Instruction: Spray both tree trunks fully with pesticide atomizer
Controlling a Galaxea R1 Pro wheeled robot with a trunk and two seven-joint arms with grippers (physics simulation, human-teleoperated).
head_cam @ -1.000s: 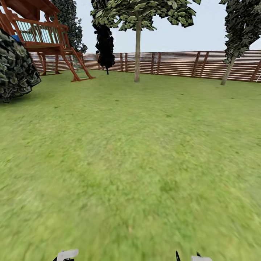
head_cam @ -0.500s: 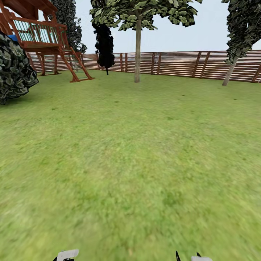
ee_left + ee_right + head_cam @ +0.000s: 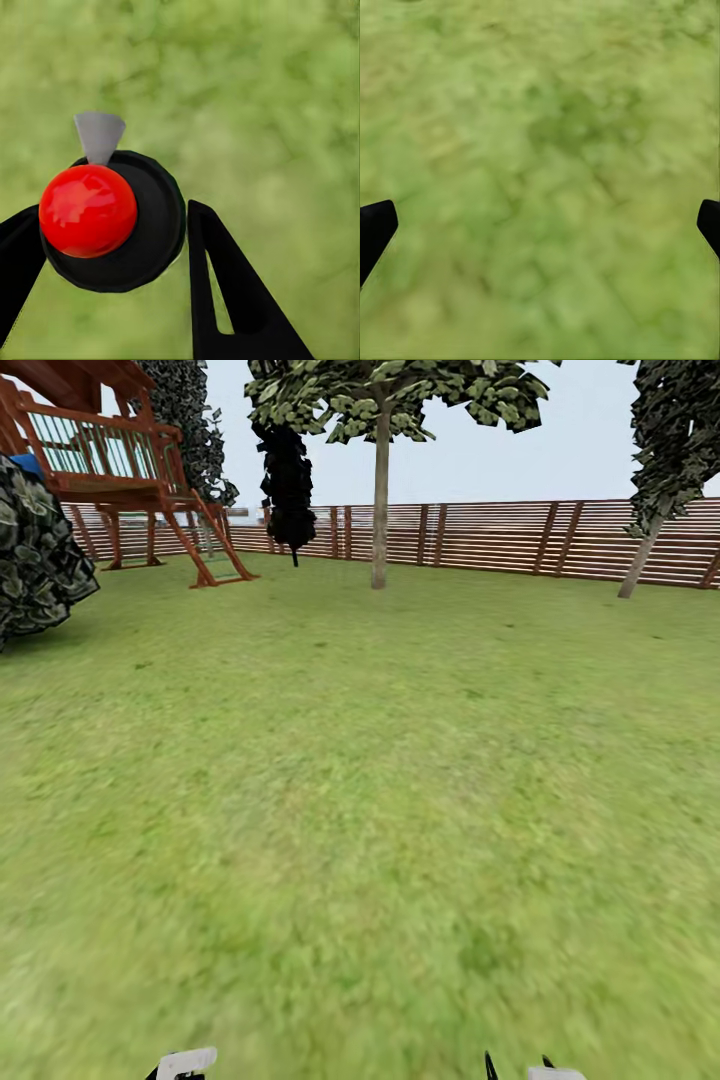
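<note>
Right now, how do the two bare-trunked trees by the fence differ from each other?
The middle tree has a trunk that stands straight upright, while the right tree has a trunk that leans. The middle tree's crown spreads wide in lighter green leaves; the right tree's crown hangs darker and runs past the picture's edge. Both rise from the grass just before the slatted wooden fence, with pale bare trunks.

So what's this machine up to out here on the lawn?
It is a two-armed robot in a fenced garden, meant to spray two trees with pesticide. Its left gripper holds the pesticide atomizer, a black bottle with a red spot. The right gripper is open with nothing in it, over grass. The upright tree trunk and the leaning one stand far off by the fence. No pesticide specks can be made out on them from here.
</note>
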